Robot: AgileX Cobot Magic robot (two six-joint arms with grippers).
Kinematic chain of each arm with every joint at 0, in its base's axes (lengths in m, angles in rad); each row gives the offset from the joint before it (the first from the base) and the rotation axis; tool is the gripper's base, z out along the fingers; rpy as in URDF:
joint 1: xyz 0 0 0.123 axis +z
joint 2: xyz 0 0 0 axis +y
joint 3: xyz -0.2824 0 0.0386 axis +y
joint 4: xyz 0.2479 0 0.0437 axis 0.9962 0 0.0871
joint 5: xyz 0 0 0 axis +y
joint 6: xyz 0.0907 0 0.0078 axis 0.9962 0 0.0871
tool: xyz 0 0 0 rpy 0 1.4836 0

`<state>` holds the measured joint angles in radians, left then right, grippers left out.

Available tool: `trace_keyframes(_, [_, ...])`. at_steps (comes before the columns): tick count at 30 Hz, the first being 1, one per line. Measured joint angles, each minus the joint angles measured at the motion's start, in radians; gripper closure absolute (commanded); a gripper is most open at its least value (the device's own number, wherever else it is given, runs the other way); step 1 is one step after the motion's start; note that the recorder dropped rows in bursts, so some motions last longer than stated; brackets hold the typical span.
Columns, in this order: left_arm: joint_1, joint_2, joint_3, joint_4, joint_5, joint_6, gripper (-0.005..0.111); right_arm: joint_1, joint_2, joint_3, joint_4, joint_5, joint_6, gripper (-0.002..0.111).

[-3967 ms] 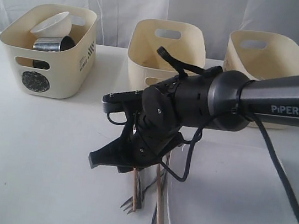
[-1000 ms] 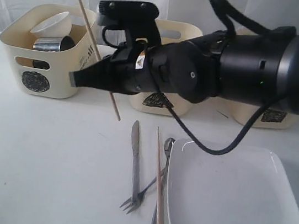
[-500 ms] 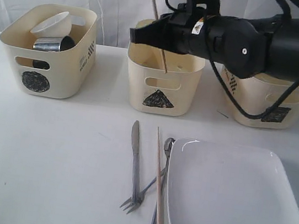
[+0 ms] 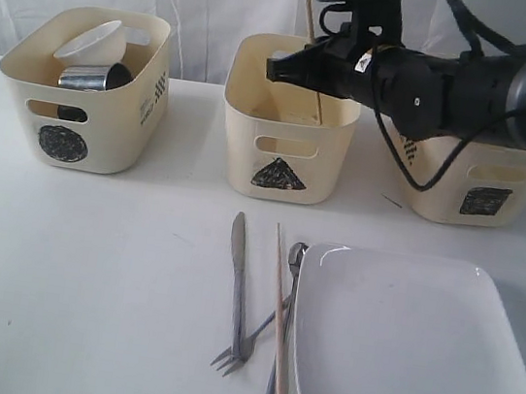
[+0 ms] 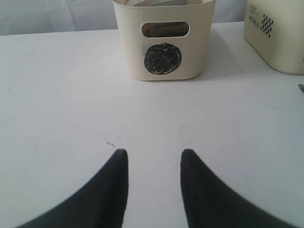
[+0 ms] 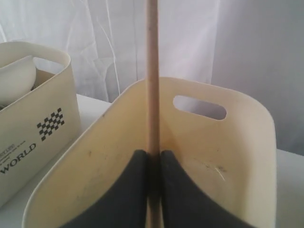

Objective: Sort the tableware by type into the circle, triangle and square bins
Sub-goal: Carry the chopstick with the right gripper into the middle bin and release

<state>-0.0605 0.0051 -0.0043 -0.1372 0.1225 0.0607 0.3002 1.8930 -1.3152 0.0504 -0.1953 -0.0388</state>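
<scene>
My right gripper (image 4: 277, 68) (image 6: 153, 153) is shut on a wooden chopstick (image 4: 309, 4) (image 6: 152, 71), holding it nearly upright over the triangle bin (image 4: 284, 151) (image 6: 223, 147). On the table lie a second chopstick (image 4: 280, 337), a steel knife (image 4: 238, 282), a fork (image 4: 244, 346), a spoon (image 4: 294, 258) and the large white square plate (image 4: 418, 351). The circle bin (image 4: 79, 112) (image 5: 164, 42) holds a small white bowl (image 4: 94, 40) and a steel mug (image 4: 86, 78). The square bin (image 4: 469, 192) stands at the right, partly behind the arm. My left gripper (image 5: 154, 154) hovers open over bare table, facing the circle bin.
The three bins stand in a row at the back of the white table, in front of a white curtain. The right arm's black body (image 4: 455, 82) spans the square bin. The cutlery lies close against the plate's left edge.
The right arm has swung the chopstick from the table up to over the triangle bin, turning it nearly upright. Items on the table stay put.
</scene>
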Motion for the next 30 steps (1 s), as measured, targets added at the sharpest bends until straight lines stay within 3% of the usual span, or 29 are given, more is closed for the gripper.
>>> trace_keyframes(14, [0.0, 0.0, 0.0, 0.0, 0.0, 0.0, 0.065, -0.004, 0.141, -0.178, 0.0, 0.018, -0.026, 0.107])
trace_keyframes(22, [0.0, 0.0, 0.0, 0.0, 0.0, 0.0, 0.065, -0.004, 0.187, -0.178, 0.004, 0.048, -0.026, 0.072])
trace_keyframes(30, [0.0, 0.0, 0.0, 0.0, 0.0, 0.0, 0.065, -0.004, 0.174, -0.178, 0.015, 0.1, -0.026, 0.071])
